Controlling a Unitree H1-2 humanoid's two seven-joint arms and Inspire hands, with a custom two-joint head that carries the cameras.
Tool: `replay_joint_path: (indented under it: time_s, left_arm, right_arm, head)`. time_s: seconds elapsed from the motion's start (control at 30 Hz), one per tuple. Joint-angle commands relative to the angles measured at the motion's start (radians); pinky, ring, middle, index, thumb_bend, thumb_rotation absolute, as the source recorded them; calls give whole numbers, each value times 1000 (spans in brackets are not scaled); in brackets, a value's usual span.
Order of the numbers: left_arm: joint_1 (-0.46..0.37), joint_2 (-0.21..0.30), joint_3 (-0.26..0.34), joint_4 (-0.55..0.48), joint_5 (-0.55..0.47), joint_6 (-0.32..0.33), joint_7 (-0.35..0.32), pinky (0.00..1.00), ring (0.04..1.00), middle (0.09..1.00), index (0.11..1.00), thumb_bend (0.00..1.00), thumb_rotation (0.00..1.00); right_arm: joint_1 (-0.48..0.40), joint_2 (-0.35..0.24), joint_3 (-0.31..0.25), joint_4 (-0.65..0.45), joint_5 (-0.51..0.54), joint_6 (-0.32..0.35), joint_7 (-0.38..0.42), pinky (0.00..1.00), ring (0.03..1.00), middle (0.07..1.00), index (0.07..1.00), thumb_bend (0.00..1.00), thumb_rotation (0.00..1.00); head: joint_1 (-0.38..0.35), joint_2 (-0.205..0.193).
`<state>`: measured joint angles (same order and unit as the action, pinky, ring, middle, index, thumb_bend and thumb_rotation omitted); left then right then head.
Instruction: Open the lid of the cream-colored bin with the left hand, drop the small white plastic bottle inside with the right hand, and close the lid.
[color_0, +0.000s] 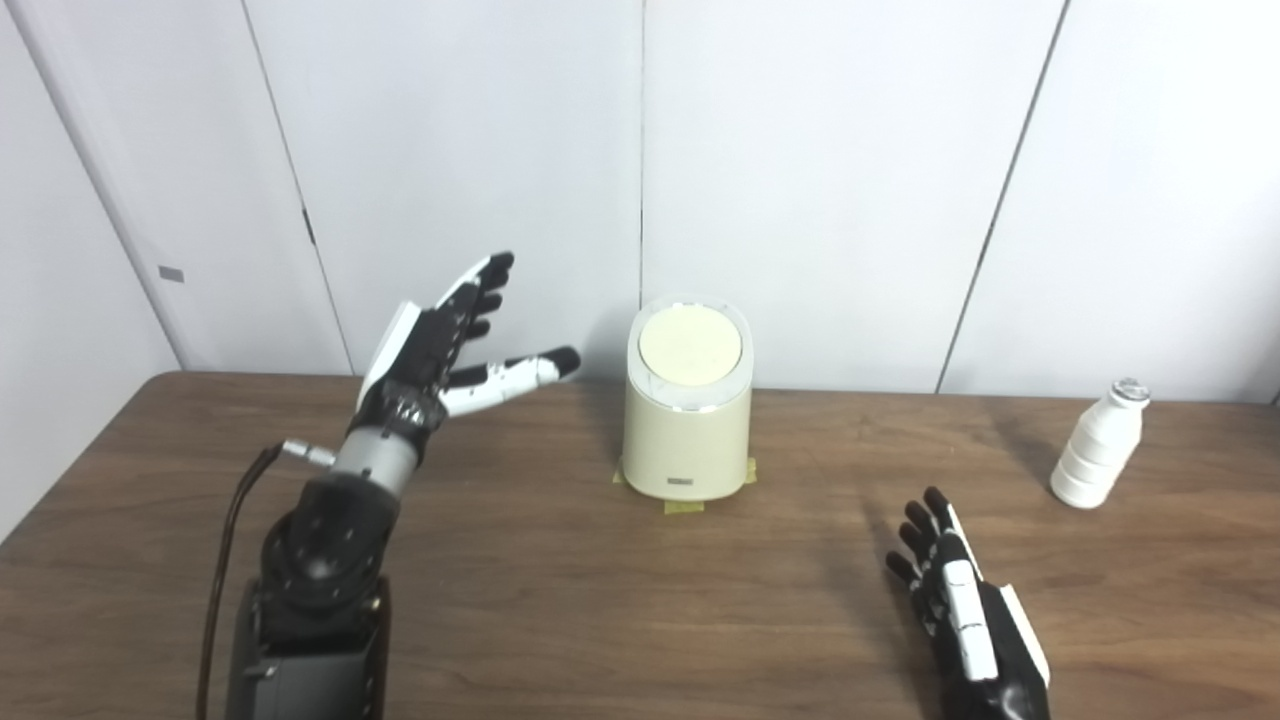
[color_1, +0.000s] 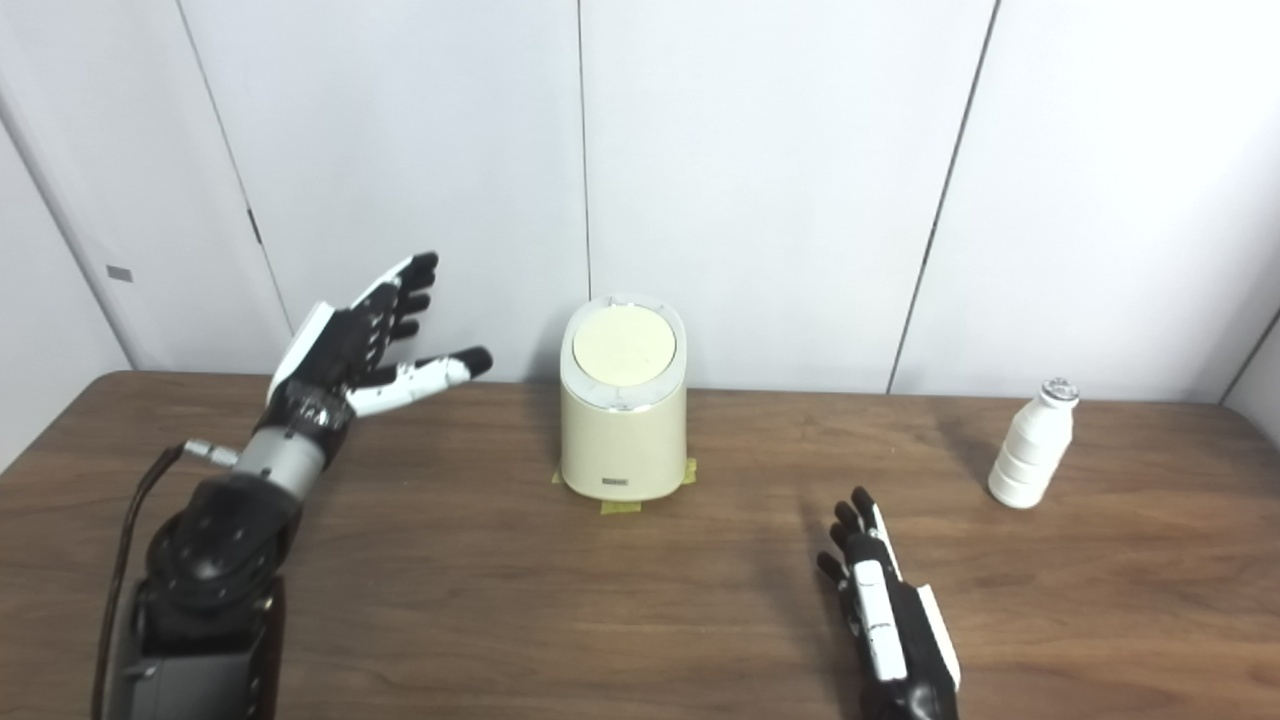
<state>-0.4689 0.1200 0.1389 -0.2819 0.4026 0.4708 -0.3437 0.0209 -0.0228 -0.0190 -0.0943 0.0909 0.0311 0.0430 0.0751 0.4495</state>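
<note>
The cream-colored bin (color_0: 687, 440) stands at the back middle of the wooden table, its round lid (color_0: 690, 345) shut flat on top. A small white plastic bottle (color_0: 1098, 446) stands upright at the far right. My left hand (color_0: 445, 345) is raised above the table to the left of the bin, open, fingers pointing toward the back wall and thumb toward the lid, touching nothing. My right hand (color_0: 955, 590) rests low near the front right, open and empty, well short of the bottle.
The brown wooden table (color_0: 560, 600) runs up to white wall panels (color_0: 840, 180) right behind the bin. Yellow tape (color_0: 684, 507) marks the bin's base. A black cable (color_0: 225, 560) hangs along the left forearm.
</note>
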Motion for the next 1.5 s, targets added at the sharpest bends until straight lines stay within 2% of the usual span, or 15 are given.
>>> replay_joint_path:
  time_s: [0.0,0.17,0.27,0.43,0.57,0.73,1.17,1.3,1.47]
  left_arm:
    - [-85,-21,6,14,56,-1,-12,877,914,939,959,900,381]
    - [-156,-70,31,71,153,-1,-56,812,903,931,947,893,387]
    - [-188,-89,43,100,206,-1,-104,808,901,931,951,873,377]
    - [-235,-84,41,157,251,-1,-167,795,898,933,959,865,343]
    - [-276,-101,60,189,320,-1,-228,790,899,931,970,880,339]
    - [-315,-111,68,226,378,-1,-261,799,901,940,975,881,301]
    - [-403,-73,8,364,438,-1,-255,775,901,949,965,848,234]
    - [-422,-60,-31,409,455,-1,-237,746,897,955,964,849,253]
    - [-434,-45,-88,461,445,-1,-183,719,887,951,956,855,255]
  right_arm:
    - [-7,-2,8,30,0,-23,13,921,976,977,1000,525,927]
    - [-9,-5,15,37,-10,-23,12,930,986,981,1000,530,930]
    - [-8,-8,21,36,-23,-23,11,930,994,987,1000,537,954]
    - [-9,-10,26,44,-15,-35,22,949,1000,997,1000,557,949]
    - [-3,-4,24,26,-8,-18,23,952,1000,1000,1000,559,938]
    - [-6,8,16,31,9,-28,19,962,1000,1000,1000,533,901]
    - [-10,26,28,26,-18,-11,5,948,1000,1000,1000,587,917]
    - [-15,32,27,21,-10,-3,6,946,1000,1000,1000,585,905]
    - [-22,44,22,25,2,-3,4,947,1000,1000,1000,580,891]
  head:
    - [0,1]
    - [2,0]
    - [2,-3]
    - [3,-3]
    - [5,1]
    - [1,2]
    - [-3,16]
    - [-3,18]
    - [-6,16]
